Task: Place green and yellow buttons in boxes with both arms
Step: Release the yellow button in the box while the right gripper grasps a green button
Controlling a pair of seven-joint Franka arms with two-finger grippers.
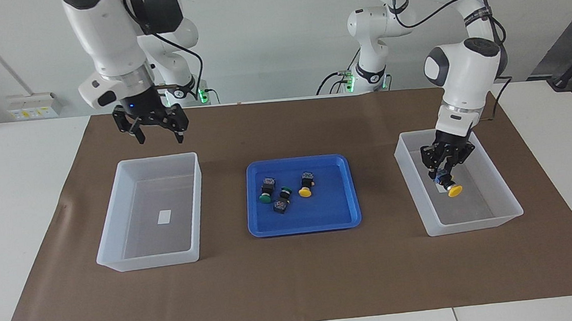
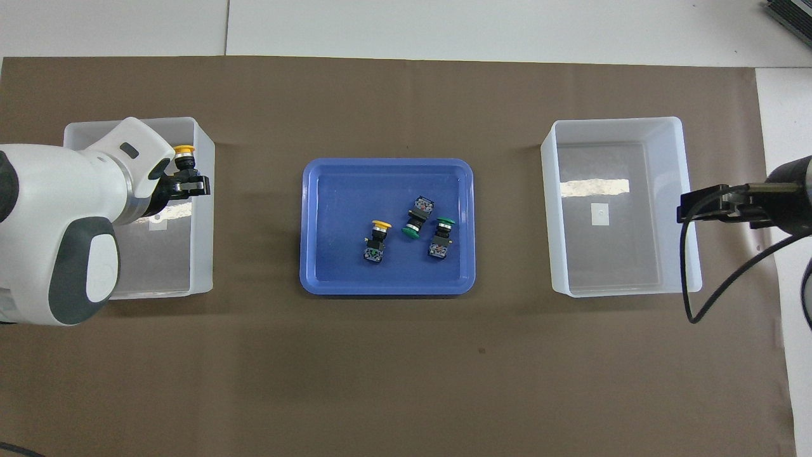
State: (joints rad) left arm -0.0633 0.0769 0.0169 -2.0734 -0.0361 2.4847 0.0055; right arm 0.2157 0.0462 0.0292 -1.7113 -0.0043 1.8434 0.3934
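Note:
My left gripper [image 1: 444, 174] is above the box [image 1: 409, 171] at the left arm's end and is shut on a yellow button [image 1: 451, 187], cap pointing away from the robots. They also show in the overhead view: gripper [image 2: 189, 184], button [image 2: 184, 152], box [image 2: 203, 254]. My right gripper [image 1: 160, 134] is open and empty, up in the air over the rim of the other box [image 1: 110, 230], which holds only its white label [image 1: 165, 217]. One yellow button [image 1: 307, 185] and two green buttons [image 1: 266, 191] [image 1: 283, 199] lie on their sides in the blue tray [image 1: 331, 213].
The blue tray sits mid-table between the two boxes, all on a brown mat [image 1: 295, 282] over the white table. The green buttons lie close together; the yellow one is beside them toward the left arm's end.

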